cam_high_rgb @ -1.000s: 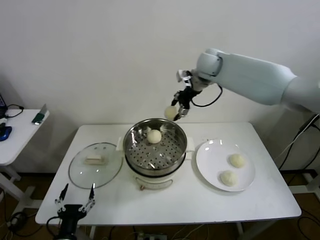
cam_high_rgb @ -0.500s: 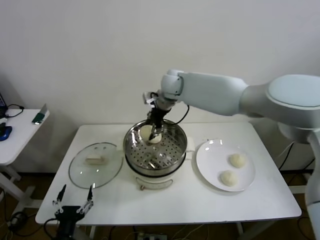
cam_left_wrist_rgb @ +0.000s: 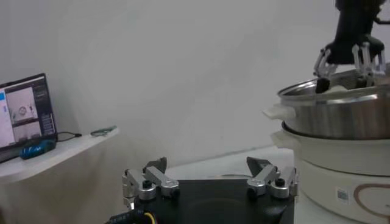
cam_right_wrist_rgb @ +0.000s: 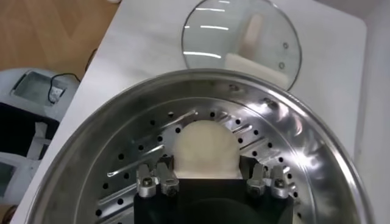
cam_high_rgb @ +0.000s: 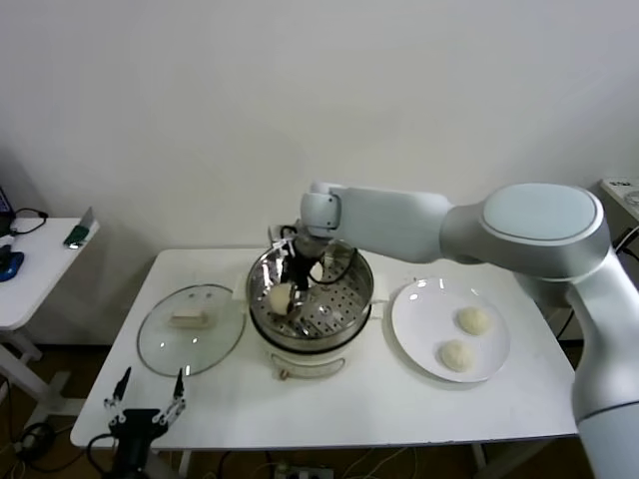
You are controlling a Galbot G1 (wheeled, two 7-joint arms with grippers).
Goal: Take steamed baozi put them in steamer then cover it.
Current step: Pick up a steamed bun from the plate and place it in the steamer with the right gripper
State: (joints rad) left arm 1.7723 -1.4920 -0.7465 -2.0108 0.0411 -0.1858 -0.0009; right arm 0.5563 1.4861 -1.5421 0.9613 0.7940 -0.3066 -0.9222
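The right end effector [cam_high_rgb: 283, 296] was lowered inside the steamer [cam_high_rgb: 351, 299], toward the basket's left side, and was opening to release a bun [cam_high_rgb: 280, 296]. In the right wrist view the same bun [cam_right_wrist_rgb: 204, 148] was seen between the fingers [cam_right_wrist_rgb: 156, 180], resting on or just above the perforated floor of the steamer [cam_right_wrist_rgb: 304, 152]; contact with the floor could not be told. A second bun inside the basket could not be made out behind the arm.

The lid [cam_high_rgb: 191, 328] was laid flat on the tabletop [cam_high_rgb: 379, 399], just left of the steamer, with its bar handle facing up; it was also seen in the right wrist view [cam_right_wrist_rgb: 242, 42].

Two buns [cam_high_rgb: 472, 320] [cam_high_rgb: 457, 355] were left on the plate [cam_high_rgb: 424, 339], to the right of the steamer.

The left end effector [cam_high_rgb: 149, 408] was parked in the air at the front left edge of the tabletop, its fingers [cam_left_wrist_rgb: 150, 180] spread wide and holding nothing. From its wrist view the steamer [cam_left_wrist_rgb: 341, 115] was seen with the right end effector [cam_left_wrist_rgb: 348, 64] dipping into it.
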